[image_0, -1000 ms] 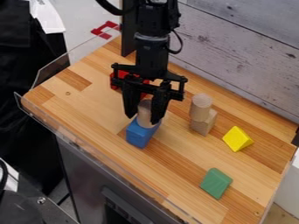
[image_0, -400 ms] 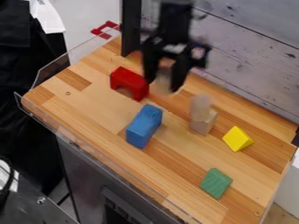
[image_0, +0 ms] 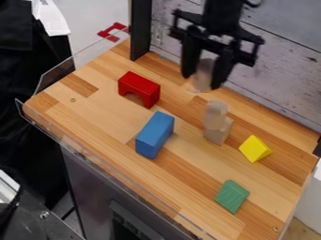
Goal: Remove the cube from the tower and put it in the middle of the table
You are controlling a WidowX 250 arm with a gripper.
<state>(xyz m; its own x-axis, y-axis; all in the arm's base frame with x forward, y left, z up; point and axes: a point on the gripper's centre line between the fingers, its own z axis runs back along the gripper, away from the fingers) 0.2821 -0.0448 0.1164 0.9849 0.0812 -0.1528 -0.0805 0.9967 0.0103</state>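
1. Mark black two-finger gripper (image_0: 202, 80) at about 1 o'clock in the view, hanging over the back part of the wooden table (image_0: 188, 173).
2. Log jaws as closed on a pale, rounded wooden piece (image_0: 202, 74), pinched between both fingers, apparently clear of the tabletop.
3. Treat as the task's "cube" (looks more like a short cylinder, bit blurred), probably off its tower now.
4. Note long axis: near upright, running down between the fingers, lower end facing the table.
5. Key relation: from the jaws, middle of the table roughly between 6 and 7 o'clock, so need to carry forward, then lower.
6. Watch for blue rectangular block (image_0: 155, 134) at 7 o'clock from the jaws, lying close to that middle.
7. Also watch for pale wooden cylinder (image_0: 216, 109) standing on pale wooden block (image_0: 218, 131), near 6 o'clock; could get knocked on a low pass.
8. Best aim, likely: gap between blue block and that stack, end down, then release gently.
9. Less of a worry: red arch block (image_0: 139, 88) near 9 o'clock, yellow triangular block (image_0: 255, 149) near 5, green block (image_0: 232, 196) beyond.
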